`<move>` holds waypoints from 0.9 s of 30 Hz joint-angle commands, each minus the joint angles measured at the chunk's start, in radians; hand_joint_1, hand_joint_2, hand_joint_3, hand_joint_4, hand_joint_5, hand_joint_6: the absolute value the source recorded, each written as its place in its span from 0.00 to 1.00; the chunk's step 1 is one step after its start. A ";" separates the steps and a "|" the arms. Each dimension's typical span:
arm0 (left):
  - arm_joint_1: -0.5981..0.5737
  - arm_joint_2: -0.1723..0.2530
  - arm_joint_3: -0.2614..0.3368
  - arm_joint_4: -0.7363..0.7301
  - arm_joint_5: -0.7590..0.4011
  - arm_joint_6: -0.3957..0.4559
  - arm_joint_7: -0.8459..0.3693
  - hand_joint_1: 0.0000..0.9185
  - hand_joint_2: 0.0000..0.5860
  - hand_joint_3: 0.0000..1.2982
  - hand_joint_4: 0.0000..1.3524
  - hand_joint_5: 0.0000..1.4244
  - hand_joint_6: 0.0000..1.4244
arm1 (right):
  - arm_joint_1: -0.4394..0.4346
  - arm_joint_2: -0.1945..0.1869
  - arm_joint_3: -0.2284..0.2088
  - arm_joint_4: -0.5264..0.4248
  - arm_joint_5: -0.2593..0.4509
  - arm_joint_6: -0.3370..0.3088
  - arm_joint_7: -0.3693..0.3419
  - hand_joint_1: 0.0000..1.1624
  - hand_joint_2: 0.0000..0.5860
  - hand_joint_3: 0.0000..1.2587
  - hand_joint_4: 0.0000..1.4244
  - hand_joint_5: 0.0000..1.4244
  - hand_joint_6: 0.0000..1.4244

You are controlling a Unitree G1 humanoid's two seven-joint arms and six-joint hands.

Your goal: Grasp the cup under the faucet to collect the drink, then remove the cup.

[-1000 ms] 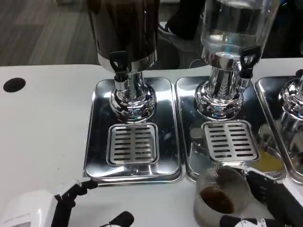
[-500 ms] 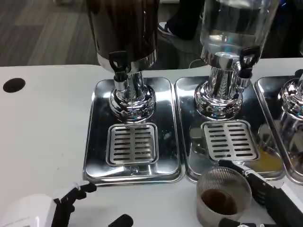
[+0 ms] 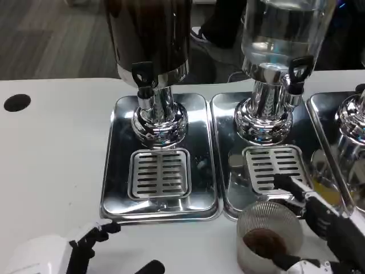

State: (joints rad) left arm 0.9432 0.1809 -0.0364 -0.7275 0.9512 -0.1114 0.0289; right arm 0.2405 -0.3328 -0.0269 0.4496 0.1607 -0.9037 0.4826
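A clear ribbed cup (image 3: 268, 237) with brown drink in its bottom stands on the white table, just in front of the middle drip tray (image 3: 228, 188). My right hand (image 3: 328, 228) is beside it on the right. Its long fingers (image 3: 296, 193) reach out over the tray grate behind the cup, with a gap between them and the rim. The thumb (image 3: 288, 262) lies close against the cup's front right. The dark dispenser's faucet (image 3: 142, 77) is at the back left, with nothing under it. At the bottom left my left hand (image 3: 51, 257) holds nothing, its fingers apart.
The dark dispenser stands on its own steel tray (image 3: 117, 171). The clear dispenser (image 3: 279, 34) stands on the middle tray, and a third dispenser (image 3: 353, 120) shows at the right edge. A black hole (image 3: 16, 103) marks the table at the far left.
My right hand's fingers have lifted off the cup's side and swung up over the tray grate. The cup has stayed almost in place. The left hand has shifted slightly.
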 commanded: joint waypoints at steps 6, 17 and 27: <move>0.031 0.006 0.005 0.022 -0.019 -0.042 0.053 0.00 0.17 0.29 0.27 0.33 0.44 | -0.047 -0.021 -0.116 -0.066 0.147 0.169 -0.020 0.32 0.78 0.18 0.09 0.11 0.05; -0.037 0.047 0.024 0.063 0.136 -0.068 0.148 0.00 0.15 0.19 0.08 0.10 0.21 | -0.091 -0.113 -0.175 -0.144 -0.364 0.256 -0.345 0.34 1.00 0.13 0.00 0.00 0.00; -0.123 0.129 0.086 0.119 0.215 -0.027 0.104 0.00 0.16 0.00 0.00 0.00 0.07 | -0.059 -0.131 -0.127 -0.237 -0.727 0.328 -0.597 0.32 1.00 0.07 0.00 0.00 0.00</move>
State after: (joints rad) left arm 0.8234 0.2841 0.0368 -0.6205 1.1492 -0.1453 0.1523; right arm 0.1678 -0.4498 -0.1660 0.2273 -0.5225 -0.5926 -0.0610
